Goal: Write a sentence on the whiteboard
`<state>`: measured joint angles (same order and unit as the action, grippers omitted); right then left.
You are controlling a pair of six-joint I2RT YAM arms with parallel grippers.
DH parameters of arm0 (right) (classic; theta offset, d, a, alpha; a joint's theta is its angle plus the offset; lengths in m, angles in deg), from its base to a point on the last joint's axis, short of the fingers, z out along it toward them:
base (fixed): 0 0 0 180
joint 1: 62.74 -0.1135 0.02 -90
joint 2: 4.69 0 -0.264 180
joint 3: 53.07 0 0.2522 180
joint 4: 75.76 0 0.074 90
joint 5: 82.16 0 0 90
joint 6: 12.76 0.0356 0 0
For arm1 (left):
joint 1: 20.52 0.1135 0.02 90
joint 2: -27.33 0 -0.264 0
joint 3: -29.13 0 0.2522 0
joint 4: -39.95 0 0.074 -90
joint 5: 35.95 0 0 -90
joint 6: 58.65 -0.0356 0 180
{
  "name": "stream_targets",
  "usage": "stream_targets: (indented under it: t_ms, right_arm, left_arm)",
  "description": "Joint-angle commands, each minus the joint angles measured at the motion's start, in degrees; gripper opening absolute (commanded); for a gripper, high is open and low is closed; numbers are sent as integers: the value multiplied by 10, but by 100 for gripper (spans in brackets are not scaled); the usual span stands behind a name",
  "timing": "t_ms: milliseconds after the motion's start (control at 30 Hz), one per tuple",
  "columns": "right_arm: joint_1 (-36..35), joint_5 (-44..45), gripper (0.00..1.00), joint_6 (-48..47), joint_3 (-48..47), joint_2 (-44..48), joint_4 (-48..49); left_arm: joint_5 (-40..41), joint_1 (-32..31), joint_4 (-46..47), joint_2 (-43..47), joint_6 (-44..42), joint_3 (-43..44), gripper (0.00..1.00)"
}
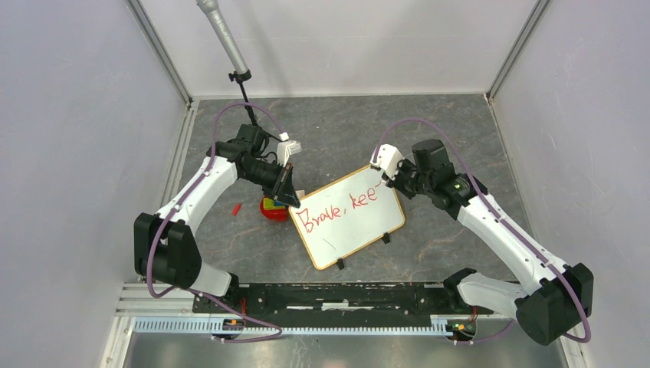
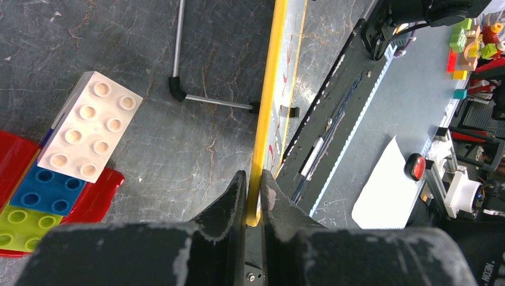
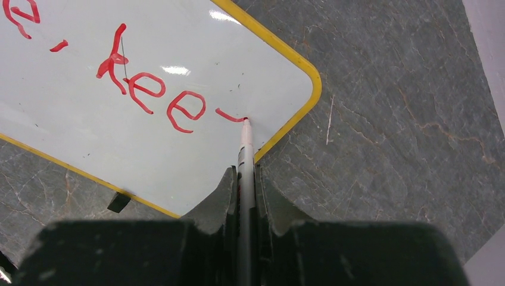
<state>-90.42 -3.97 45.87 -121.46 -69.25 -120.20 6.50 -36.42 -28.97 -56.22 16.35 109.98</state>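
Whiteboard [image 1: 349, 218] lying slantwise near the middle of the grey marbled worktop [image 1: 460, 130], between the two arms, its yellow-orange frame all round and black clip feet on the near edge. Red lettering runs across its upper half: the sentence [image 1: 337, 211] so far reads "Brave, kee", with a short stroke just after the last "e".

The left end effector [image 1: 290, 198] sits at the board's left corner. From its wrist view the whiteboard [image 2: 266, 89] is seen edge-on, and the left end effector [image 2: 252, 179] has its two dark fingers [image 2: 229, 199] pressed onto the frame, one on each side, pinching it. I can't quite tell from where I stand whether that corner is lifted off the worktop or lying flat.

The right end effector [image 1: 388, 181] is over the board's far right corner. Up close, the right end effector [image 3: 243, 173] is clamped on a marker pen [image 3: 245, 149] that sticks out straight between the fingers [image 3: 217, 199], and the pen's red tip touches the whiteboard [image 3: 77, 119] at the end of that short stroke in the sentence [image 3: 149, 89], near the rounded corner.

Just left of the board stands a red tray [image 1: 273, 207] of building bricks; the left wrist view shows the red tray [image 2: 95, 196] with a white brick [image 2: 89, 128], a blue brick [image 2: 44, 190] and a green brick [image 2: 18, 229]. A small red piece [image 1: 237, 208] lies on the worktop beside it. A grey rod on a black stand [image 1: 222, 34] rises at the back.
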Motion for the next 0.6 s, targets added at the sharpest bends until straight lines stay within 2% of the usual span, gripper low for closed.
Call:
stream_targets:
  t_ms: [0,567]
  right_arm:
    - [3,-4,0,0,-2,8,22]
    - [3,-35,0,-3,68,35,-14]
  left_arm:
    - [16,0,5,2,0,-1,2]
    - [15,0,5,0,0,1,2]
